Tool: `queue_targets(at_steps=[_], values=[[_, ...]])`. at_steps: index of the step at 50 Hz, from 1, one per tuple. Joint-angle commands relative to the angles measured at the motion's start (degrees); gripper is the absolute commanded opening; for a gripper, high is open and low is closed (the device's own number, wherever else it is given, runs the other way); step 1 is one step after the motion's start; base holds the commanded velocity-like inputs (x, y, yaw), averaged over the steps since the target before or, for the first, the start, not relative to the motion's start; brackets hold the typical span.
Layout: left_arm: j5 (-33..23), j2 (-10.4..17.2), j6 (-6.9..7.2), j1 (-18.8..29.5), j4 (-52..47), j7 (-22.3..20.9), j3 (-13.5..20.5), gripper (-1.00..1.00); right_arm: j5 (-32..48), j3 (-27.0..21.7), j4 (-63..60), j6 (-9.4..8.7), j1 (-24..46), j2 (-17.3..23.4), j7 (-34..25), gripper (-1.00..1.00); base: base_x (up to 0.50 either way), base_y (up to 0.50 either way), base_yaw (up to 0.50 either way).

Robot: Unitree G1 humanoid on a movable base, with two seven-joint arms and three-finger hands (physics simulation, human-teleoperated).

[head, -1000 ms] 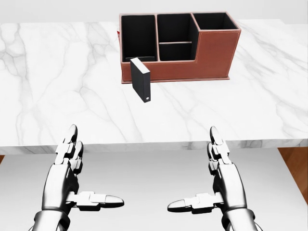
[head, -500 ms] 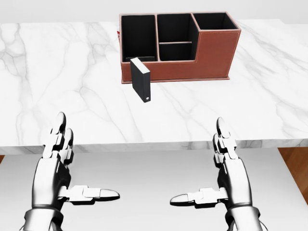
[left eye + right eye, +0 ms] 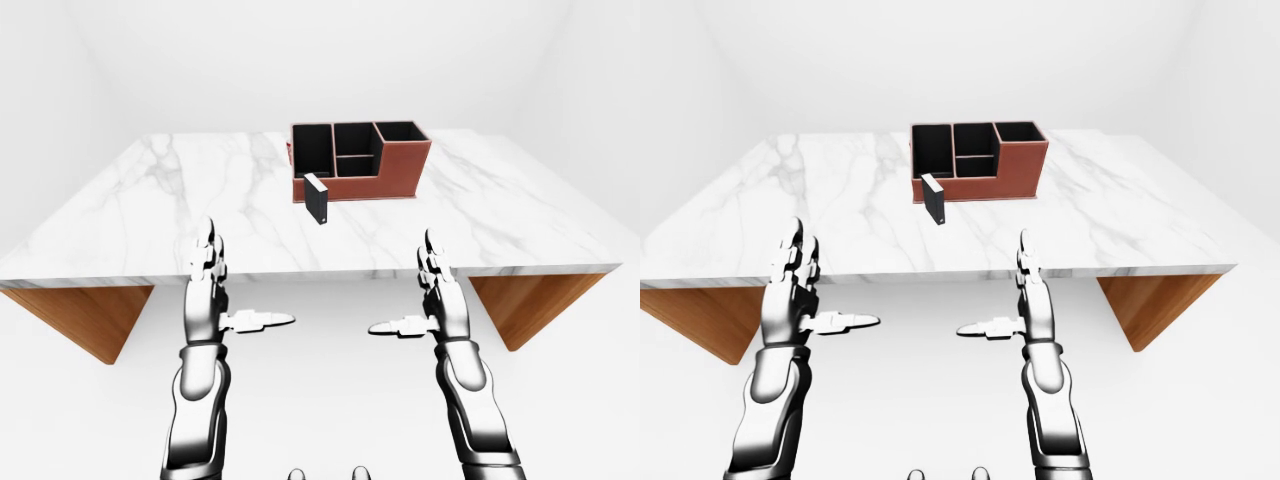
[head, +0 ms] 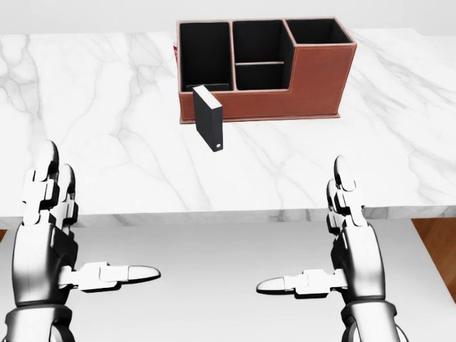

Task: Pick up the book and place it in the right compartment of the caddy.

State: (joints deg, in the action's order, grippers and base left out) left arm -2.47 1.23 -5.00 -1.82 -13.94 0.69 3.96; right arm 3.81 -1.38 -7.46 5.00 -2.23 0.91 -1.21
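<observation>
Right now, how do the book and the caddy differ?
The book is black and slim, standing upright; the caddy is reddish-brown, far wider, an open-topped box with black compartments. The book is closed and solid; the caddy is hollow. Both rest on the marble table, the book by the caddy's lower-left corner.

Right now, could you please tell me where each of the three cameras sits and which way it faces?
Head view: on the head, angled down at the caddy, the book, both open hands.
Left-eye view: on the head, wider, showing the whole marble table, both forearms.
Right-eye view: its twin, shifted slightly.
All share book, caddy, left hand, right hand.
</observation>
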Motion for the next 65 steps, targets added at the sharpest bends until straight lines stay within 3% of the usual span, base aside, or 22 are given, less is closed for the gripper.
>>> queue_targets(at_steps=[1,21,65], values=[[-0.1,0.1,0.0,0.1,-0.7,0.3,0.2,1.0,0.3,0.0,0.2,0.0,0.0,0.0,0.0,1.0,0.0,0.0,0.0],[-0.3,0.0,0.0,0.0,0.9,-0.2,-0.3,1.0,0.8,0.5,0.3,0.0,-0.5,0.0,-0.4,1.0,0.0,0.0,0.0],[-0.5,0.0,0.0,0.1,1.2,-0.4,-0.5,1.0,1.2,0.8,1.0,0.0,-0.6,-0.1,-0.6,1.0,0.19,-0.03,0.0]])
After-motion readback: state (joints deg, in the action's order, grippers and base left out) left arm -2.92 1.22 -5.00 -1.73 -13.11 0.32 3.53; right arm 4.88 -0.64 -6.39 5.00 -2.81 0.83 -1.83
